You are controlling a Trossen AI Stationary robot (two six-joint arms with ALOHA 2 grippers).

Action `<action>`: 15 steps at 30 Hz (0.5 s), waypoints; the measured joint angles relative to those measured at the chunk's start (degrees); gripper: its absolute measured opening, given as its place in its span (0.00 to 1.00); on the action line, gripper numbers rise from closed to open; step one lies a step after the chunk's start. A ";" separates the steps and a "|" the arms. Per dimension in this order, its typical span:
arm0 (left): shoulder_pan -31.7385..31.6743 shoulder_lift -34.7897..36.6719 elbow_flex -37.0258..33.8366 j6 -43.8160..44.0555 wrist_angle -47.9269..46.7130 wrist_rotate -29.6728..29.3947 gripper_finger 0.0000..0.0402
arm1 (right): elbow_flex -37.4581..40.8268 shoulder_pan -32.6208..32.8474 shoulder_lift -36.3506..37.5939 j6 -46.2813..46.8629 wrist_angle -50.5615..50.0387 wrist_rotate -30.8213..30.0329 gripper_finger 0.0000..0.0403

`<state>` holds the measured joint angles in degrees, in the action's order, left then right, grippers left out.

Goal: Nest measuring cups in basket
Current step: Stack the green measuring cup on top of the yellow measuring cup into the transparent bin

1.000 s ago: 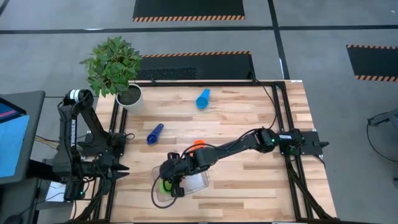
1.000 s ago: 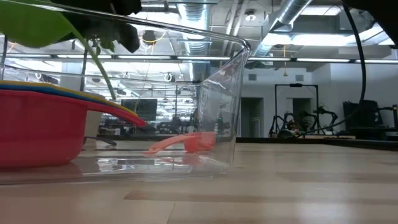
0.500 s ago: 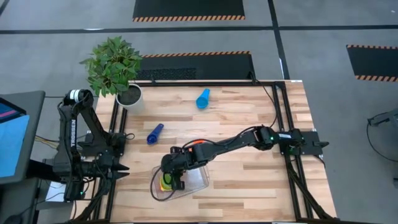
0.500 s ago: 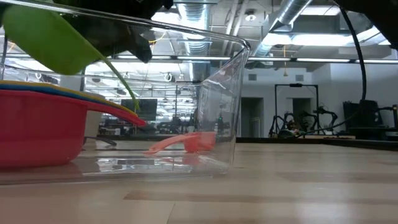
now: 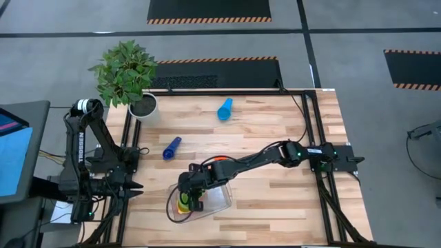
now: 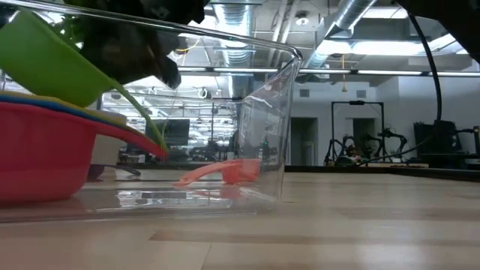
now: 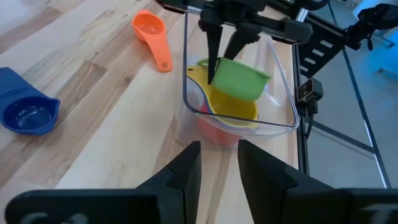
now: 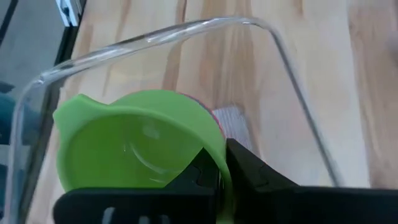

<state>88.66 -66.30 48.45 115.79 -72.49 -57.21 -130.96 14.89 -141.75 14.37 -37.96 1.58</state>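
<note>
The clear basket (image 5: 224,200) stands near the table's front edge. Inside it a yellow cup (image 7: 233,112) is nested in a red cup (image 6: 37,157). My right gripper (image 7: 225,59) is shut on a green cup (image 7: 239,78), which tilts over that stack. An orange cup (image 5: 219,160) lies on the table just beyond the basket. Farther back lie a dark blue cup (image 5: 171,147) and a light blue cup (image 5: 225,108). My left gripper (image 7: 217,174) waits open off the table's left edge, pointing at the basket. My right gripper pinches the green cup's wall at the rim (image 8: 219,163), one finger (image 8: 202,171) inside the bowl and the other (image 8: 249,171) outside. The fingers come from above, slanting down. The cup tilts, with its low side on the yellow cup's rim (image 6: 90,112).
A potted plant (image 5: 127,76) in a white pot stands at the table's far left corner. Black frame rails (image 5: 313,131) run along the table's right side. Bare wood lies to the right of the basket.
My right gripper has gone down into the basket with the green cup, shifting a little toward the table's back edge. The cup has sunk from above the stack until it lies tilted on the nested cups. The red cup has tipped slightly.
</note>
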 joint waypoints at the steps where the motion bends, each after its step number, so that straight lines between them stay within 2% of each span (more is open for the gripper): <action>1: 0.00 -0.02 0.00 0.00 -0.03 0.00 0.23 | 0.00 0.05 0.00 0.41 0.02 0.00 0.09; 7: 0.00 -0.02 0.00 -0.41 -0.13 0.00 0.23 | 0.00 0.49 0.00 0.81 -0.08 1.50 0.11; 15: 0.00 -0.02 0.00 -1.07 -0.17 0.02 0.23 | 0.00 0.45 0.00 1.27 0.07 3.32 0.23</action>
<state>88.66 -66.32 48.45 114.72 -72.66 -57.19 -130.96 15.34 -141.75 15.64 -37.88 4.91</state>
